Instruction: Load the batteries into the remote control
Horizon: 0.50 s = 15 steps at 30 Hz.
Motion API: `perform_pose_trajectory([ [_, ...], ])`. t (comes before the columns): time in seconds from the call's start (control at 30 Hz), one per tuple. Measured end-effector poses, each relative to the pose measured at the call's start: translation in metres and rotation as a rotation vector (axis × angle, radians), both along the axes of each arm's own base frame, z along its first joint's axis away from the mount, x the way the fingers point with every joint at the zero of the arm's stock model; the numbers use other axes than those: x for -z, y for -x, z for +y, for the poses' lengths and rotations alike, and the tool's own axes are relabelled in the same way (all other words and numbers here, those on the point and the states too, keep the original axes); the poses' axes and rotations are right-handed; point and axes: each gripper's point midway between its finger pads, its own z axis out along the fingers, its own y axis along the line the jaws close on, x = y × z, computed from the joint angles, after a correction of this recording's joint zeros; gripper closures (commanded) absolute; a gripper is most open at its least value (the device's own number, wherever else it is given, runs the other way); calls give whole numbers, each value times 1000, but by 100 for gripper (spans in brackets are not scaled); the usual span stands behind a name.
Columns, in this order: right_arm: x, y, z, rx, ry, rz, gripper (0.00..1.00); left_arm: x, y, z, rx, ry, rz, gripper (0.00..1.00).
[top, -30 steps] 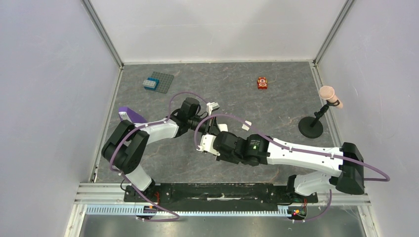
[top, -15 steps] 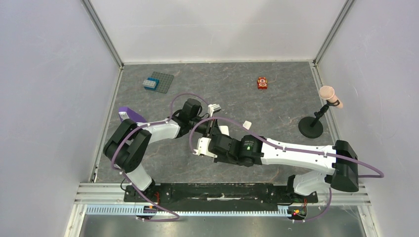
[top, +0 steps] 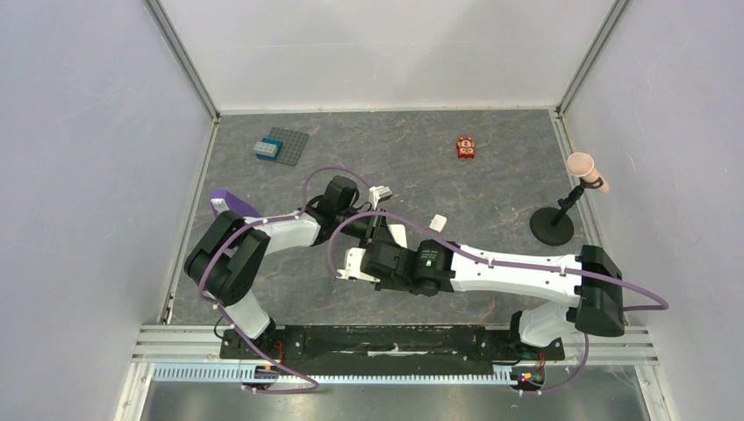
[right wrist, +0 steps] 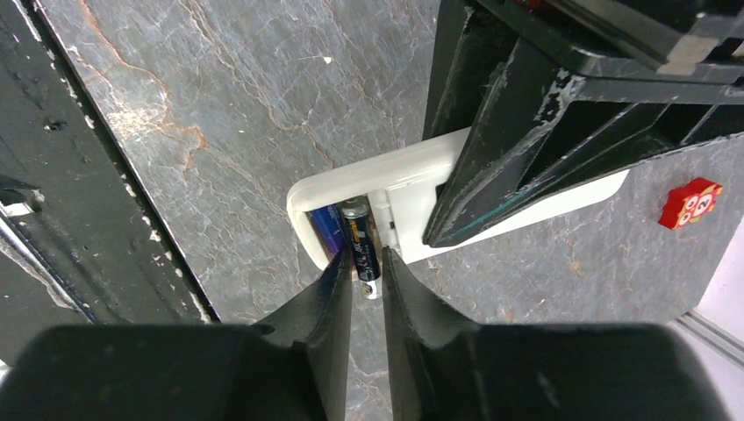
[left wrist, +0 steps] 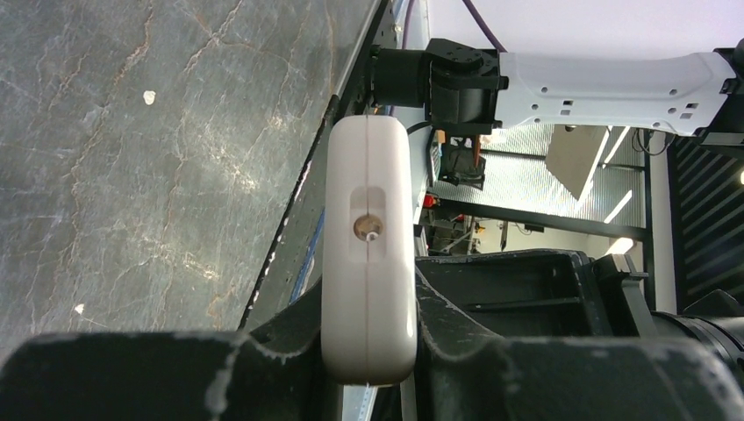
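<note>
We see left gripper (left wrist: 368,338) clamped on remote control (left wrist: 368,219), right gripper (right wrist: 367,267) opening at dark battery (right wrist: 361,241) (blue battery (right wrist: 326,230) at its 9 o'clock).

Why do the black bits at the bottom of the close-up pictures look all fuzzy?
Left wrist view: the left fingers sit too near the lens, so they blur; the remote is sharp. Right wrist view: the right fingers blur too; the dark battery looks clear.
</note>
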Motion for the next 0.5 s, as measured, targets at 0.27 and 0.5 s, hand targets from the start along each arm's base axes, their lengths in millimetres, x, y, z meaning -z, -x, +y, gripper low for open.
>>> perform_pose_trajectory([
  [0.27,-6,-2,6,3,-24,-8,64,-1,2,0,8,4,3,98],
  [0.5,-12,-3,8,33,-64,-13,47,-1,2,0,9,4,3,98],
])
